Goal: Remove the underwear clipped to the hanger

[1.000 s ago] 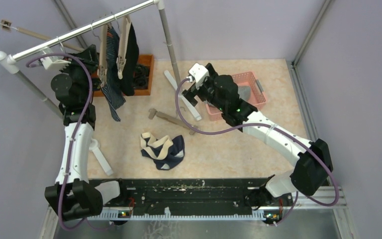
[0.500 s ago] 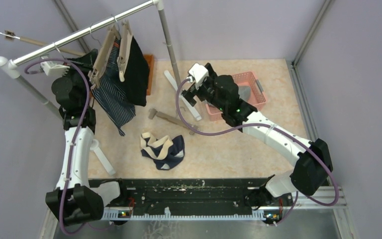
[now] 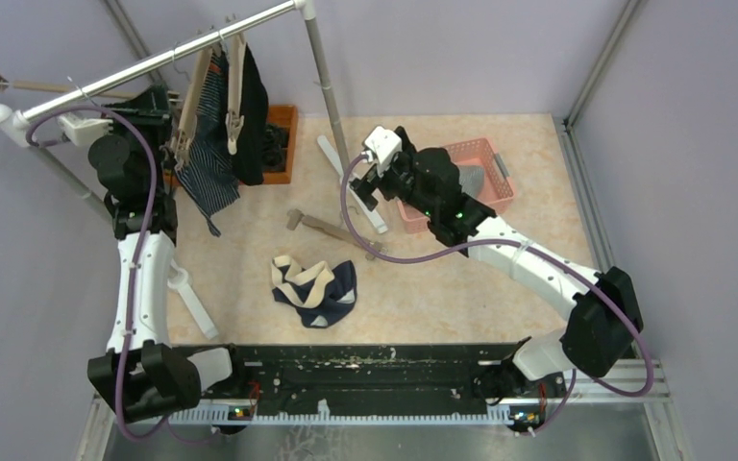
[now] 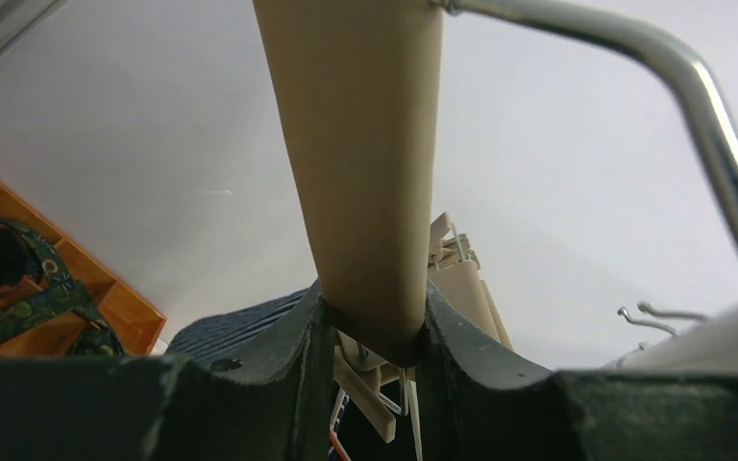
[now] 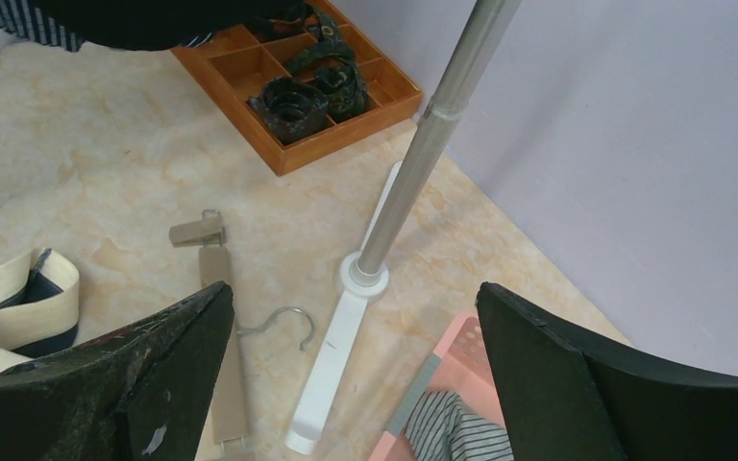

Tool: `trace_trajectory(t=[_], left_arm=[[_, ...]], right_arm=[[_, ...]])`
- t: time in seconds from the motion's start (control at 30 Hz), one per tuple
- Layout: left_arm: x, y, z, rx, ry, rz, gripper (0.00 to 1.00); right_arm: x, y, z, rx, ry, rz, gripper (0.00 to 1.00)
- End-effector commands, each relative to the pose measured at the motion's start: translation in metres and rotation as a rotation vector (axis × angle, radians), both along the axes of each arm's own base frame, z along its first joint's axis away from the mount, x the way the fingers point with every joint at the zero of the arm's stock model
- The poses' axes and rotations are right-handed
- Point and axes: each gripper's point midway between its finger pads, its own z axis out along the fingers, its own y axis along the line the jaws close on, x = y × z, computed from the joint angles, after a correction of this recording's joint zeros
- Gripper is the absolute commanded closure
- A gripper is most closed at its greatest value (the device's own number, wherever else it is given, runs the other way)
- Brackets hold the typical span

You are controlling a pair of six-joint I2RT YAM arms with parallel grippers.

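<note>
Three beige hangers hang from the silver rail (image 3: 154,62). The middle hanger (image 3: 192,101) carries navy-striped underwear (image 3: 209,168); black underwear (image 3: 253,115) hangs on the one beside it. My left gripper (image 3: 175,134) is shut on the left hanger's bar (image 4: 370,192), with the striped cloth (image 4: 240,322) and a clip (image 4: 380,408) just below the jaws. My right gripper (image 3: 363,182) hovers open over the floor by the rack post (image 5: 413,163), holding nothing. Navy underwear with a beige waistband (image 3: 315,288) lies on the floor.
A wooden tray (image 3: 283,144) with rolled dark socks (image 5: 293,101) sits behind the rack. An empty hanger (image 3: 332,230) lies on the floor near the white rack foot (image 5: 332,365). A pink basket (image 3: 485,154) holds grey striped cloth (image 5: 452,427).
The hanger beside the gripped one and its striped underwear swung out towards the front, then back under the rail. The left gripper stayed shut on the bar. The right arm barely moved.
</note>
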Motion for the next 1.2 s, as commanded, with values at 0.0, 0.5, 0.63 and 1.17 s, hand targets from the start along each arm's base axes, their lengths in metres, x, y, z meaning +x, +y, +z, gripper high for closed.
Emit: trace_trajectory(t=[0.0,0.5,0.63,1.17], left_arm=[[-0.005,0.009,0.024,-0.068,-0.088,0.012,1.0],[-0.031,0.012,-0.004,-0.052,-0.059,0.031,0.53],[-0.047,-0.005,-0.008,0.054,-0.002,-0.009,0.4],[-0.139,-0.011,-0.121,0.264,0.455,0.074,0.23]], right_arm=[[-0.003,0.005,0.017,0.063,-0.026,0.027,0.03],[-0.002,0.01,0.01,0.057,-0.014,0.046,0.04],[0.0,0.01,0.009,0.05,-0.009,0.037,0.04],[0.005,0.026,0.019,0.07,-0.009,0.084,0.04]])
